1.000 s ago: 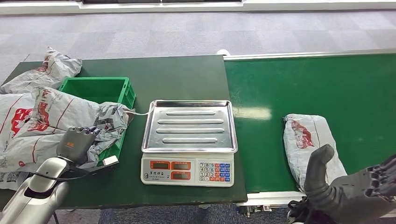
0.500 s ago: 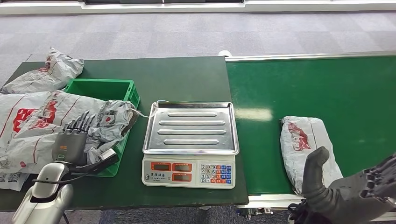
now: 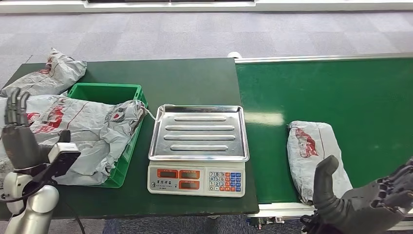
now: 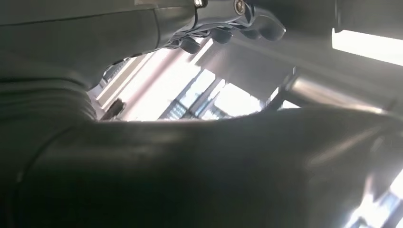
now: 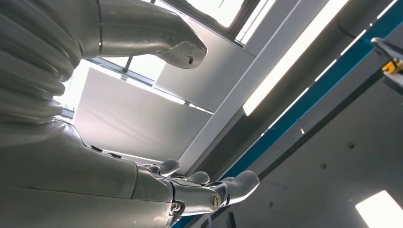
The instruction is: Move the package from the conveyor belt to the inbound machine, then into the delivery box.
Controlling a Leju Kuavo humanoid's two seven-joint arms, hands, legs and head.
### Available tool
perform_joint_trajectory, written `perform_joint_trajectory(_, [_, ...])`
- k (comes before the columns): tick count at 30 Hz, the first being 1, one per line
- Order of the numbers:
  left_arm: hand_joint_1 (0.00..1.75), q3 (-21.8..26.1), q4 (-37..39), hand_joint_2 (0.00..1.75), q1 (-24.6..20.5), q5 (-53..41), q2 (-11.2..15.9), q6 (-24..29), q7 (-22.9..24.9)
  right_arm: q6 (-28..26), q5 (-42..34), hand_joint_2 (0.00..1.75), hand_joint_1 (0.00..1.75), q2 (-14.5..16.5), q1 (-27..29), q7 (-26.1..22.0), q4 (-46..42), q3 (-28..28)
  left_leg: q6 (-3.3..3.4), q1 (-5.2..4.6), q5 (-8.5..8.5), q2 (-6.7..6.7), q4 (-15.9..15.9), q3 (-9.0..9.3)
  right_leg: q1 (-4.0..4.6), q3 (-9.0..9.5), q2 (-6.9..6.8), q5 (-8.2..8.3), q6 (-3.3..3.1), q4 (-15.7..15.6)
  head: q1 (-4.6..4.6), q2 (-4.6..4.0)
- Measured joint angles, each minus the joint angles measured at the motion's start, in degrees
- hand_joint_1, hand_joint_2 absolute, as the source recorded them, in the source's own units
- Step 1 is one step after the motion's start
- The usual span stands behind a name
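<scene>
Right hand [image 3: 370, 204] low at the near right corner of the scene, just off the near edge of the conveyor belt [image 3: 341, 92], palm up, thumb raised, fingers [image 5: 237, 183] spread apart and empty. Thumb tip just beside the near end of the package [image 3: 314, 156], contact impossible to judge. Package lying flat on the belt close to its near edge, grey with a red print, long side running near to far.

Left hand [image 3: 19, 141] raised at the near left edge of the desk [image 3: 190, 78], fingers [image 3: 14, 105] pointing up and apart, holding nothing. Silver forearm below it, with a small camera block at the wrist.

Scale [image 3: 197, 148] at the near edge of the desk, right beside the belt: keypad and red displays facing near, bare steel tray on top.

Green box [image 3: 104, 92] left of the scale, a crumpled grey bag [image 3: 92, 131] draped over its near part and spilling toward the left edge of the desk. More grey bags [image 3: 48, 75] beyond, at the far left corner.

Far half of the desk dark green and bare; grey carpet floor [image 3: 195, 34] past it.

In the wrist views, ceiling panels and bright windows behind both open hands.
</scene>
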Motion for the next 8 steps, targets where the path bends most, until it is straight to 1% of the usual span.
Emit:
perform_joint_trajectory(3, [0.0, 1.81, -6.52, 0.0, 2.28, 3.23, -0.15, 3.92, -2.54, 0.0, 0.79, 1.75, 0.0, -0.01, 0.05, -0.01, 0.52, 0.0, 0.0, 0.0, -0.01, -0.03, 0.0, -0.01, 0.01, -0.01, -0.03, -0.03, -0.03, 0.0, -0.01, 0.0])
perform_joint_trajectory(6, [0.0, 3.03, -11.52, 0.0, 4.4, 3.78, -0.77, 4.75, -4.49, 0.0, 1.41, 1.75, 0.0, -0.01, -0.14, -0.01, 1.12, 0.0, 0.0, 0.0, -0.01, -0.08, 0.0, -0.04, 0.02, 0.0, -0.08, -0.04, -0.04, -0.01, -0.01, 0.0])
perform_joint_trajectory(8, [0.0, 3.54, -13.39, 0.0, 5.13, 3.75, -1.2, 4.93, -5.15, 0.0, 1.66, 1.75, 0.0, -0.01, -0.26, 0.0, 1.39, 0.0, 0.0, 0.0, -0.01, -0.09, 0.0, -0.05, 0.02, 0.01, -0.08, -0.04, -0.04, -0.01, 0.0, 0.0])
